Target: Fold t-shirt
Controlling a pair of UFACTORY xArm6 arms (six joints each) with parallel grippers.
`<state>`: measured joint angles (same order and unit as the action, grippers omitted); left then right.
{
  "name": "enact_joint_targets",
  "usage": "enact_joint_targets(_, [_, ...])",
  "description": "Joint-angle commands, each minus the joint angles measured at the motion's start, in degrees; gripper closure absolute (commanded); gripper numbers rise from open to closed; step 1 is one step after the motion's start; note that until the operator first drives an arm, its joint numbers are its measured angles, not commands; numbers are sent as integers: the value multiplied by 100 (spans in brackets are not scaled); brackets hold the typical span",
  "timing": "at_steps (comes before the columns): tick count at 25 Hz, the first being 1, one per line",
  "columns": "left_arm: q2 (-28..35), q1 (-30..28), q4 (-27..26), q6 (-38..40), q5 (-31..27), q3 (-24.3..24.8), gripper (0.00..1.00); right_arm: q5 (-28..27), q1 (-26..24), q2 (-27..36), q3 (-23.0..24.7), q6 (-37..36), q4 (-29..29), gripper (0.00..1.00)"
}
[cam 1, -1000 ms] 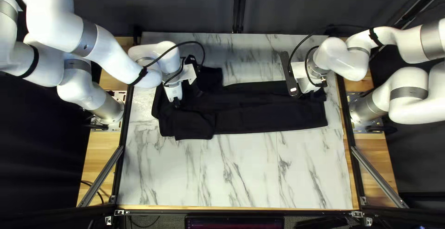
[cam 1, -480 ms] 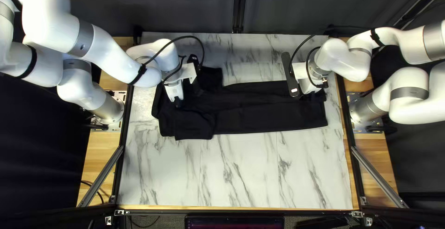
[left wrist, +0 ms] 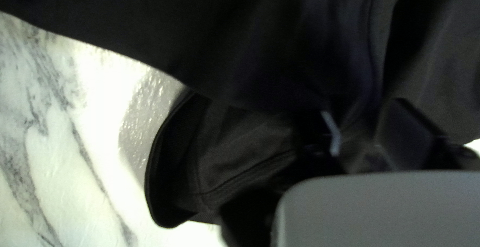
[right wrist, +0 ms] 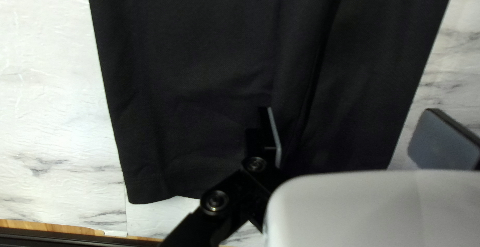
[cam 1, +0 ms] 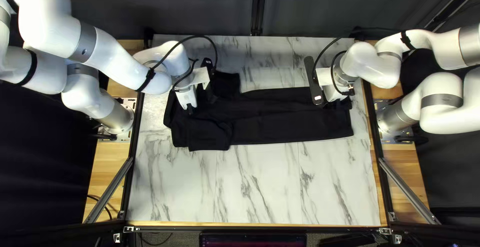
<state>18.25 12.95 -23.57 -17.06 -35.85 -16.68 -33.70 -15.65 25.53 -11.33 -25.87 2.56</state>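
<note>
Cloth [cam 1: 290,127] (black, bit creased) on table [cam 1: 260,187]; left gripper [cam 1: 190,110] parted, right gripper [cam 1: 331,89] parted wider.

Looked like a robotics lab to me: two white robot arms [cam 1: 117,59] stood on metal plates [cam 1: 131,102] beside a marble-look table [cam 1: 260,187], with metal framing [cam 1: 111,189], dark curtains [cam 1: 200,7] and a screen [cam 1: 252,240] around it.
</note>
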Motion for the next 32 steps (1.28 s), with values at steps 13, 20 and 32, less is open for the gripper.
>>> enact_joint_targets(13, [580,-1270,1148,1700,341,364,100,48,-36,-52,-33,-94,0,0])
enact_joint_targets(20, [569,-1478,1477,1998,475,411,99,-6,108,-229,-364,-37,-77,0])
enact_joint_targets(32, [549,-1589,1891,2317,544,442,94,466,458,-1114,-997,-330,191,0])
